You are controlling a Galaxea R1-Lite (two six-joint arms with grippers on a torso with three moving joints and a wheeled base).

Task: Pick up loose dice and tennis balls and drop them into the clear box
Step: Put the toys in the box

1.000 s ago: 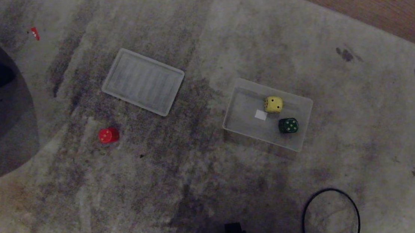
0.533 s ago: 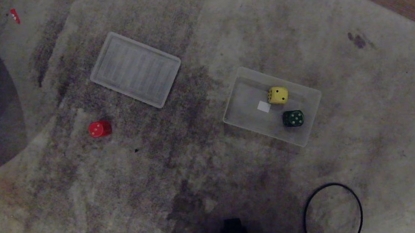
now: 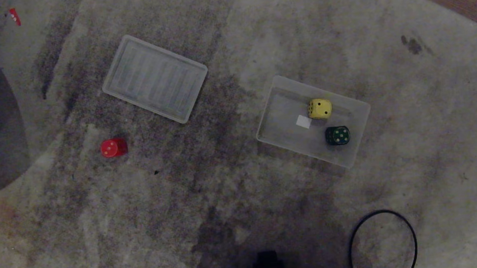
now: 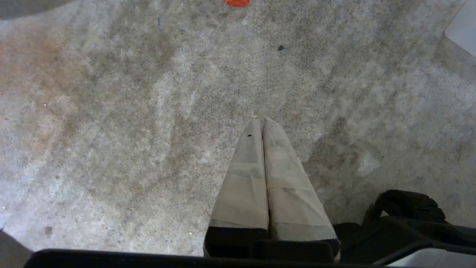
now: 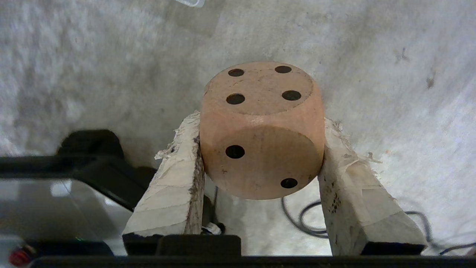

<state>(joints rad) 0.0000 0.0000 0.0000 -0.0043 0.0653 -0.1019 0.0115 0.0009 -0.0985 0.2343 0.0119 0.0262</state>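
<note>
1. The right gripper has its jaws clamped on the tan die, held above the carpet.
2. The left gripper hangs over bare carpet, jaws pressed together and empty.
3. In the head view, the clear box holds the yellow die and dark green die.
4. The red die lies loose on the carpet, near the ribbed panel.

Left gripper fingers pressed together above grey carpet, red die at frame edge
</note>
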